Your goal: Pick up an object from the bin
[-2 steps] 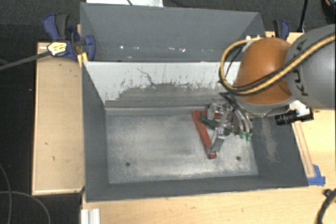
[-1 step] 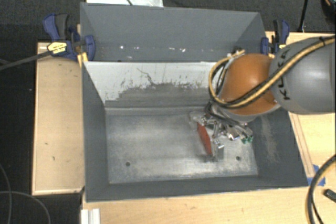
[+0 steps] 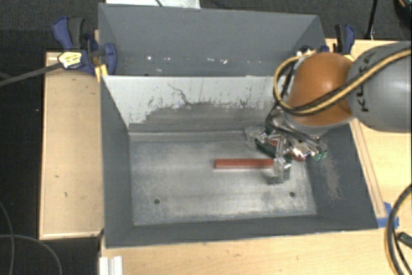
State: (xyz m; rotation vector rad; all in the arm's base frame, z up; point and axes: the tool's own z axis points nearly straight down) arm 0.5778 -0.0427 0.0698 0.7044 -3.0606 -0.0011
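Fingers (image 3: 280, 170), spread or pinching I cannot tell, sit low at the red-brown bar (image 3: 243, 164), right of centre; grasping step, likely needing firm closure, then lift.

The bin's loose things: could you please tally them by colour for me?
Reddish-brown flat stick: 1, lying on the floor of the bin, its right end under the end effector.
Total: 1
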